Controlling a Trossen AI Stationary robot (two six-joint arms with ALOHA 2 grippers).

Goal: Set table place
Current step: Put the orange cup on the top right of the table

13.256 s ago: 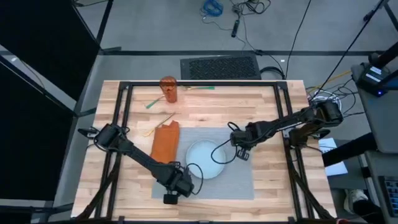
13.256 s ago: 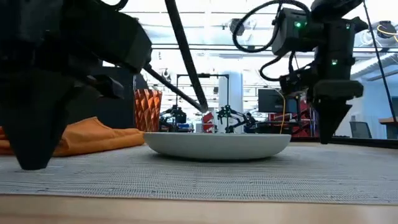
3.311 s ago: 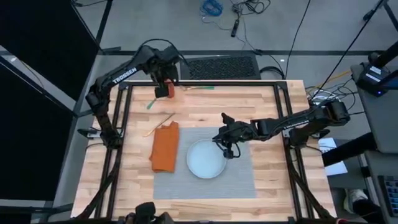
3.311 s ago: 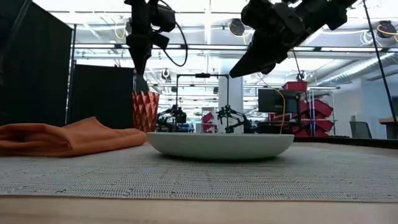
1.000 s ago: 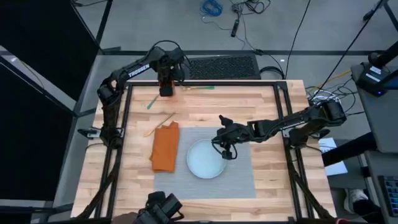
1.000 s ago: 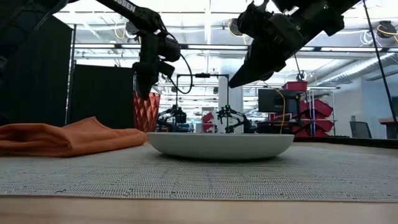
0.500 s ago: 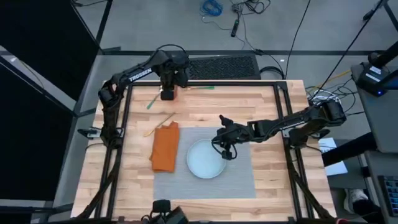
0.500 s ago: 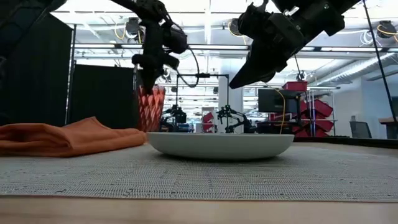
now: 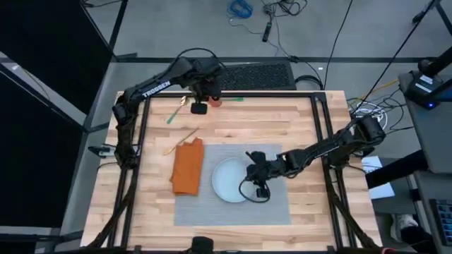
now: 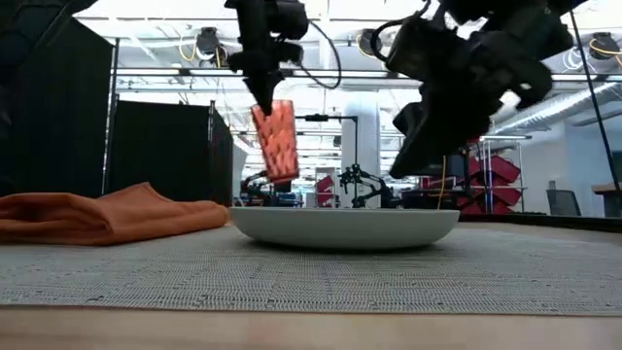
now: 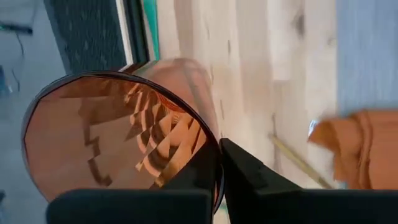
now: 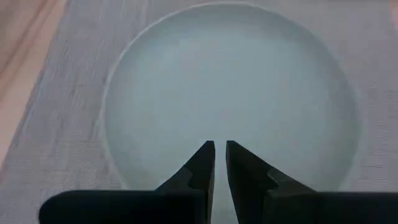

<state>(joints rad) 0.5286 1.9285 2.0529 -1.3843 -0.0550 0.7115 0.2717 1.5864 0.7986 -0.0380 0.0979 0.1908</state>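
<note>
An orange faceted cup (image 10: pixel 276 141) hangs tilted above the table's far side, with my left gripper (image 9: pixel 200 107) shut on its rim. The round pale plate (image 9: pixel 226 180) rests on the grey placemat (image 9: pixel 272 206), which lies flat on the wooden table (image 9: pixel 304 120). My right gripper (image 9: pixel 258 193) hovers shut over the plate's right side (image 12: pixel 230 81), a little above it and touching nothing. An orange napkin (image 9: pixel 187 166) lies partly on the placemat's left edge. My left gripper pinches the cup's wall at the rim (image 11: pixel 216 152), one finger inside the cup (image 11: pixel 202 171) and one outside (image 11: pixel 245 177). The fingers come from above, pointing down. The cup (image 9: pixel 214 101) hangs below them, lifted clear of the table and tilted, its mouth up.
A green-handled utensil (image 9: pixel 173 117) and a wooden stick (image 9: pixel 181 140) lie left of the cup's spot; another green-tipped piece (image 9: pixel 230 99) lies at the far edge. The black frame (image 9: pixel 233 93) runs along the table's edges. Bare placemat shows right of the plate.
My left gripper has lifted the cup clear of the table and carried it slightly toward the right edge; the cup has tipped from upright to tilted. My right gripper has moved toward the near edge and down, over the plate's right side.
</note>
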